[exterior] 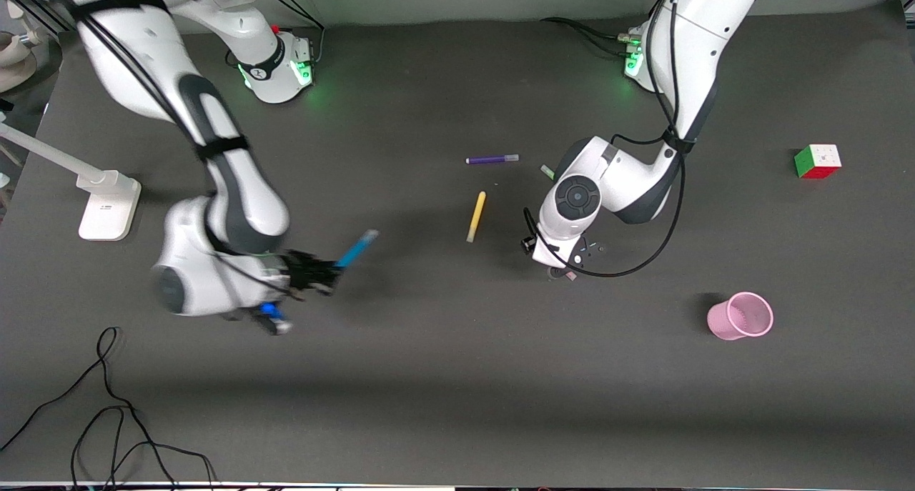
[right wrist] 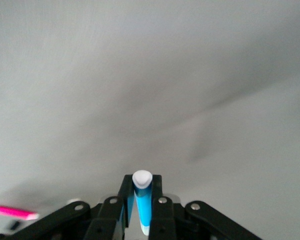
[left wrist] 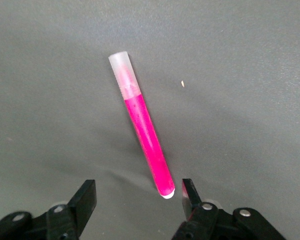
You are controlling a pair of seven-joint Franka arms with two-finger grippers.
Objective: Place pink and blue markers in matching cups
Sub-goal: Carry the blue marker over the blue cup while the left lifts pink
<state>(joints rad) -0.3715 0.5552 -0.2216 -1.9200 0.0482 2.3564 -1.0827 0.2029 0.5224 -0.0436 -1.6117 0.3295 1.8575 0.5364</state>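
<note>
Right gripper (exterior: pixel 325 273), toward the right arm's end of the table, pinches the blue marker (exterior: pixel 356 250) between closed jaws, cap tilted outward, seemingly for carrying to a cup. Left gripper (left wrist: pixel 137 200) hangs low at mid-table, jaws spread around the pink marker (left wrist: pixel 142 125) lying flat, apparently ready to close. Pink cup (exterior: pixel 741 316) stands toward the left arm's end.
</note>
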